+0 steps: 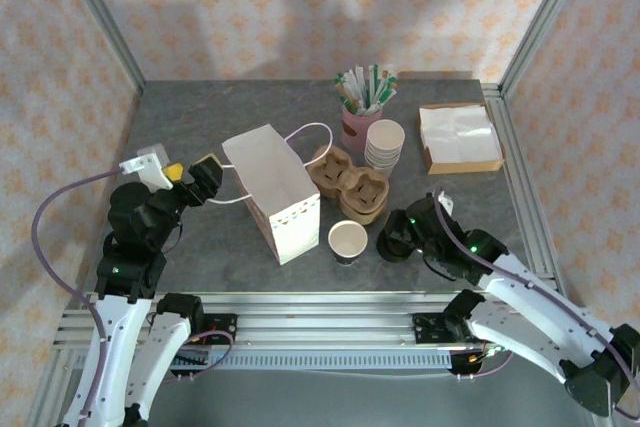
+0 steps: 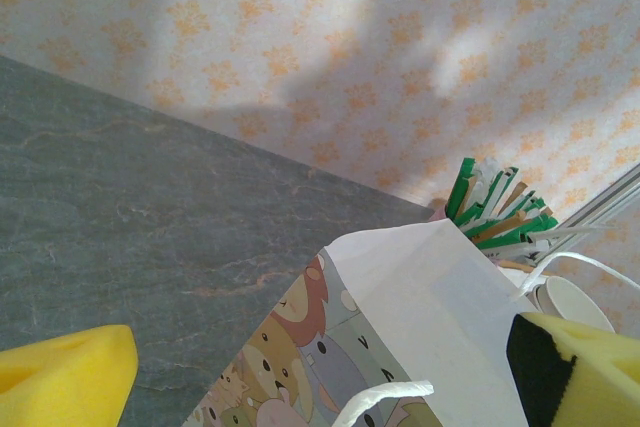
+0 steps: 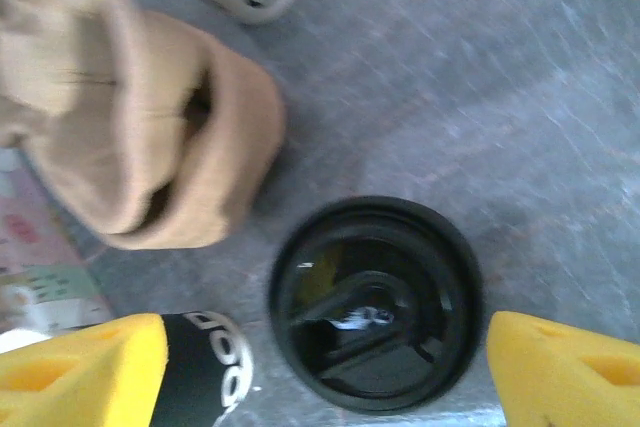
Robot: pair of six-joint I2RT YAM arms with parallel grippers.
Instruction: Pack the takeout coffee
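The takeout coffee's loose lid shows from above as a black round disc lying on the grey table. My right gripper is open, one yellow finger on each side of the disc and neither touching it. In the top view the disc sits at the tips of the right gripper. The white paper bag stands open at mid-table. My left gripper is open at the bag's left side. In the left wrist view the bag's cartoon-printed wall lies ahead of the open left gripper.
A lidless cup with a black sleeve stands just left of the disc. Behind are a brown cardboard carrier, a stack of cream cups, a pink holder of stir sticks and a box of napkins.
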